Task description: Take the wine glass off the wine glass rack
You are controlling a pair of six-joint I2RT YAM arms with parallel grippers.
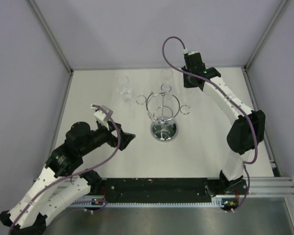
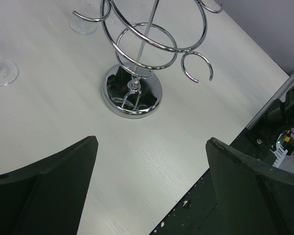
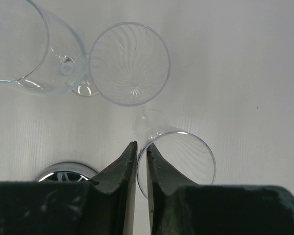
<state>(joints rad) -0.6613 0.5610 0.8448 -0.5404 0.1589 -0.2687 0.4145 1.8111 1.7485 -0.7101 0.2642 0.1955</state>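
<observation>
White tabletop, chrome wine glass rack at centre. Just beyond it, off the rack, my right gripper pinches the wine glass by its thin rim. It looks light, slippery and brittle, so I'd favour the stem. Near left, my left gripper gapes wide, empty.

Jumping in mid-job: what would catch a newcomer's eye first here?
The shiny chrome wine glass rack stands mid-table, none of its visible rings holding a glass. Beyond it, the right gripper is pinched shut on the rim of a clear wine glass, two more glasses close by. The left gripper hangs wide open on the rack's near left.
</observation>
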